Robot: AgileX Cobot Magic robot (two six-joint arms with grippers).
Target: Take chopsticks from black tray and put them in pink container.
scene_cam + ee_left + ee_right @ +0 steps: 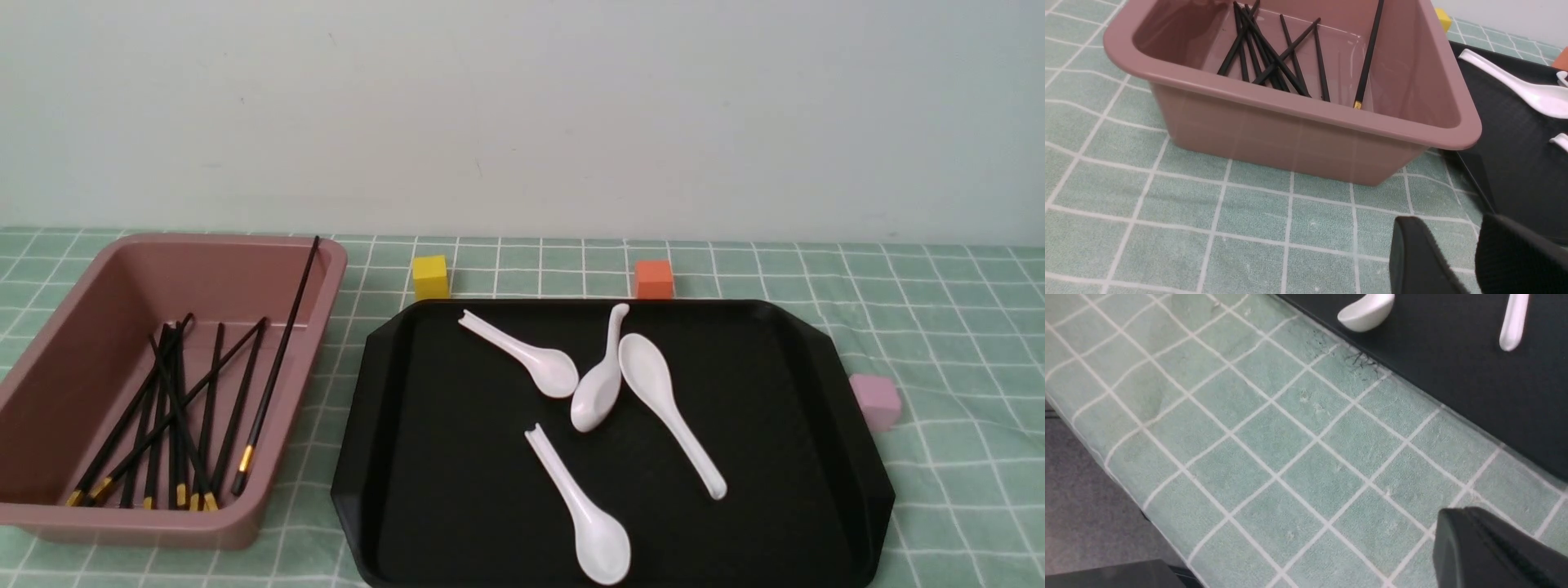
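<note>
The pink container [98, 327] stands at the left of the table, with several black gold-banded chopsticks [184, 416] lying inside it. One chopstick [282, 351] leans up against the far right rim. The black tray [775, 425] in the middle carries only white spoons; no chopsticks show on it. Neither gripper appears in the front view. In the left wrist view my left gripper [1453, 228] is open and empty over the cloth, just in front of the pink container [1298, 134] and its chopsticks [1274, 61]. My right gripper [1472, 522] is shut on nothing, near the black tray [1474, 375].
Several white ceramic spoons [604, 384] lie on the tray. A yellow cube [430, 277] and an orange cube [654, 279] sit behind it, and a small pink cube [875, 400] at its right. The table's front edge [1098, 457] drops to grey floor.
</note>
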